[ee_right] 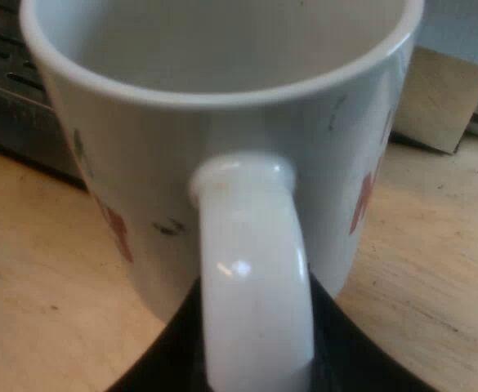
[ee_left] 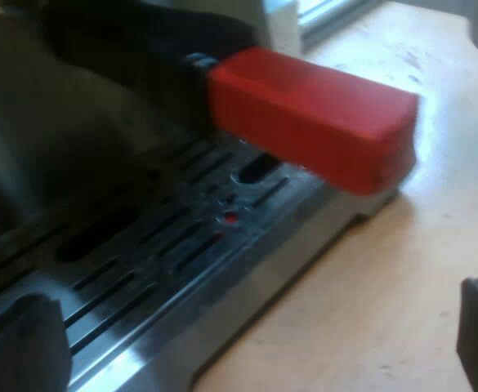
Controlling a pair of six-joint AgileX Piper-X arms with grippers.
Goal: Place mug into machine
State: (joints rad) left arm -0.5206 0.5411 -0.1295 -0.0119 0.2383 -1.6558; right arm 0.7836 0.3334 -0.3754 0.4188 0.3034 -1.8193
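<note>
Now right gripper [ee_right: 255, 363] clamped on mug [ee_right: 222, 155] handle, mug beside drip tray [ee_right: 6, 61]; left gripper [ee_left: 247, 343] jaws apart over drip tray.

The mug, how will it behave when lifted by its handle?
The mug looks glazed ceramic: probably stiff, fairly heavy, breakable if knocked. Its glossy handle might slip or pivot in the right gripper. It looks empty, so spilling seems unlikely.

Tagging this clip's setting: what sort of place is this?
Likely a coffee station: a slotted steel drip tray, a red-ended dark holder handle above it, and a white ceramic mug over a light wooden worktop.
</note>
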